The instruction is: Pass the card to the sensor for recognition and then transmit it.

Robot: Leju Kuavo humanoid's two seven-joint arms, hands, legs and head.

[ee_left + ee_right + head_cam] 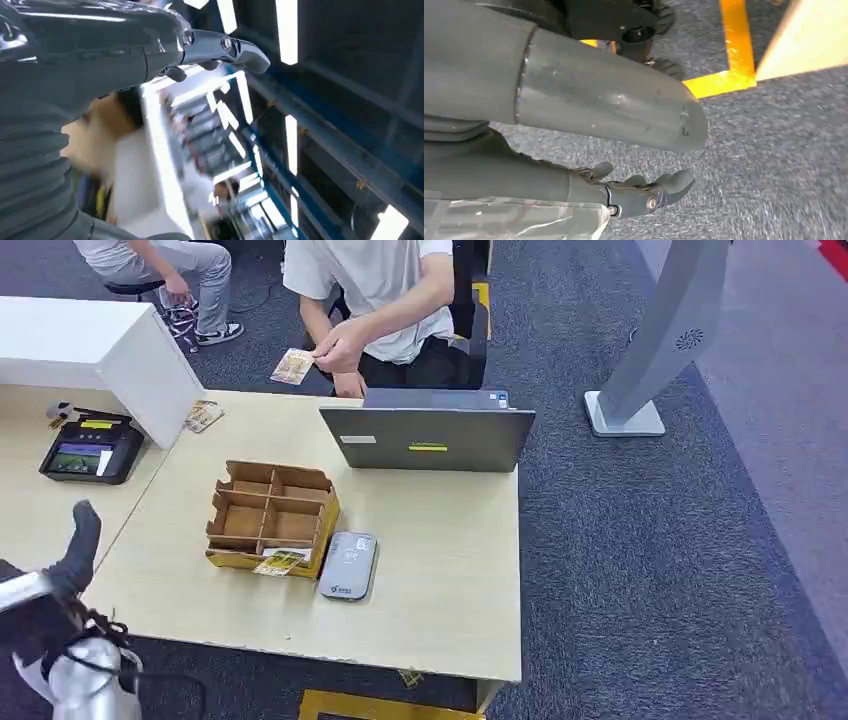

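A yellowish card (pixel 280 563) leans against the front of the cardboard divider box (pixel 272 515) on the table. Right beside it lies the flat grey sensor (pixel 348 565). A person behind the laptop holds a second card (pixel 292 366) out over the table's far edge, and a third card (pixel 203 416) lies by the white block. My left hand (pixel 76 548) is raised at the table's near left corner, well left of the box; in the left wrist view that left hand (pixel 150 55) points up at ceiling lights, fingers (pixel 225 49) extended, holding nothing. My right hand (pixel 574 115) hangs over grey carpet, empty.
An open grey laptop (pixel 428 438) stands at the table's far side. A black payment terminal (pixel 92 450) sits on the left table beside a white block (pixel 100 345). A grey kiosk stand (pixel 660 350) rises from the carpet at right. A second person sits far left.
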